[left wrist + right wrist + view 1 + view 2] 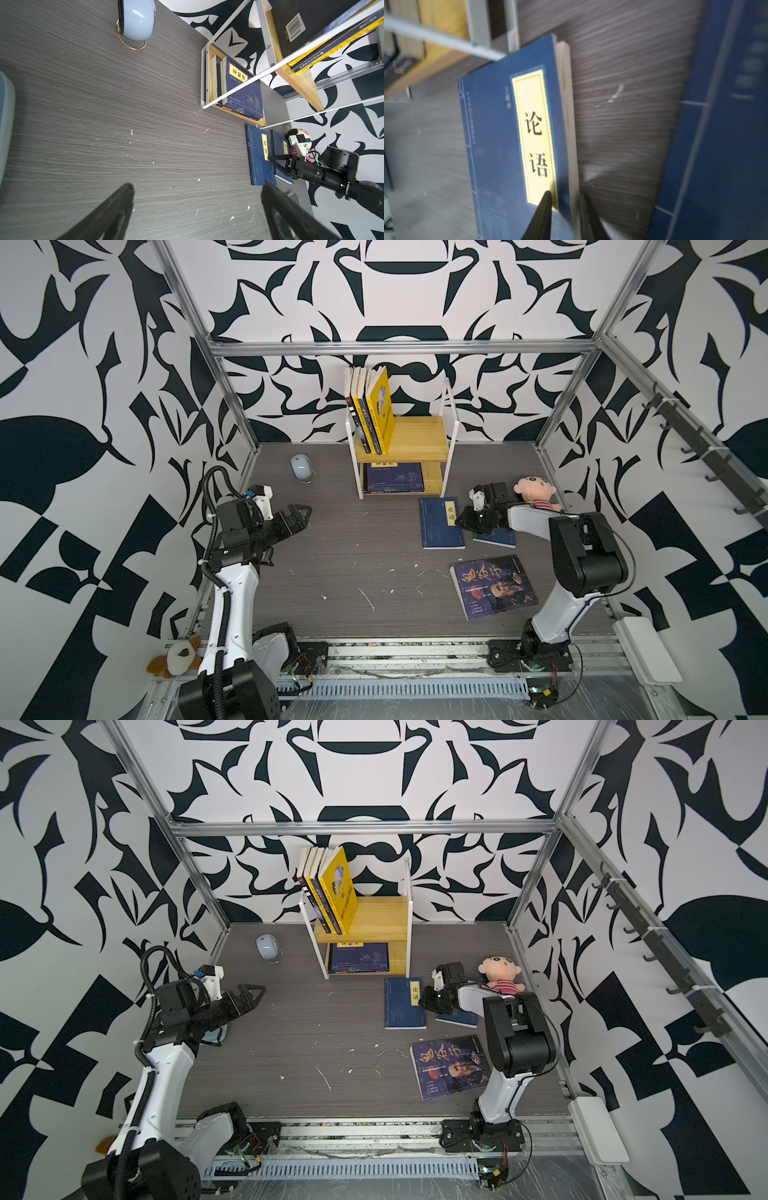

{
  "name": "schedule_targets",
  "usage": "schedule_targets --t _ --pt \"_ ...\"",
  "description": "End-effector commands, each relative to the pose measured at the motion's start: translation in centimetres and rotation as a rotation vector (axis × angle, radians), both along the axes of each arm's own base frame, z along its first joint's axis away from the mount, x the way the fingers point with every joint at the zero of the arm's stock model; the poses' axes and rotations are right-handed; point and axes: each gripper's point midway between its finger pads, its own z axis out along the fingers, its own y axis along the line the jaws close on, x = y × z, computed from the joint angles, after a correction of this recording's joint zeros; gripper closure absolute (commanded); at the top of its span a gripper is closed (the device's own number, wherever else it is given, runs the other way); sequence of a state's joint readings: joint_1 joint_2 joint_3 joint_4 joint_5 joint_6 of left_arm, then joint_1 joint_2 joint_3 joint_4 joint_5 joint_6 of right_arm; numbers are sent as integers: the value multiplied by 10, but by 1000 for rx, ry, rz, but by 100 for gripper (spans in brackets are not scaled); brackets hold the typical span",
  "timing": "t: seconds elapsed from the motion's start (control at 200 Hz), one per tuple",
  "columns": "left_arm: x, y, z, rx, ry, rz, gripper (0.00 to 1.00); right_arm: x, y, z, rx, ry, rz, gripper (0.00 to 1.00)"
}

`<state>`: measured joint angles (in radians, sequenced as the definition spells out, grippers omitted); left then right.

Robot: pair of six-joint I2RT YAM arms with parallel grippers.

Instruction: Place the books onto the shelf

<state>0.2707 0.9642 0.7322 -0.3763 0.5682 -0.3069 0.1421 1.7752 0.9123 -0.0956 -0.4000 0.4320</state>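
A navy blue book (438, 526) (401, 1006) with a yellow title strip lies flat in front of the shelf (415, 435) (378, 915). My right gripper (459, 522) (564, 195) is shut on its right edge, one finger on the cover and one at the page edge. Under that arm is a second navy book (496, 537) (720, 145). A dark blue portrait book (492, 587) lies nearer the front. Upright books (374, 410) stand on the top board, and flat navy ones (392, 477) lie on the lower board. My left gripper (305, 516) (197, 187) hovers open and empty at the left.
A pale blue computer mouse (300, 467) sits left of the shelf. A pink plush doll (536, 491) lies behind my right arm by the right wall. A brown and white plush (178, 657) rests at the front left corner. Patterned walls and metal posts enclose the table.
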Motion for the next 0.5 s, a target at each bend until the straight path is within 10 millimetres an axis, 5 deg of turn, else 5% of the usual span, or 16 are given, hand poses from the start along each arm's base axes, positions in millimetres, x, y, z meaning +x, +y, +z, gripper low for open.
schedule_targets --t 0.0,0.125,0.38,0.495 --pt "0 -2 1 1 -14 -8 0 -11 4 -9 21 45 -1 99" --pt "1 -3 4 21 -17 -21 0 -17 13 3 35 9 39 100" --pt "4 -10 17 60 -31 -83 0 -38 68 35 54 -112 259 100" --pt "5 -8 16 62 -22 -77 0 -36 72 37 62 -103 225 100"
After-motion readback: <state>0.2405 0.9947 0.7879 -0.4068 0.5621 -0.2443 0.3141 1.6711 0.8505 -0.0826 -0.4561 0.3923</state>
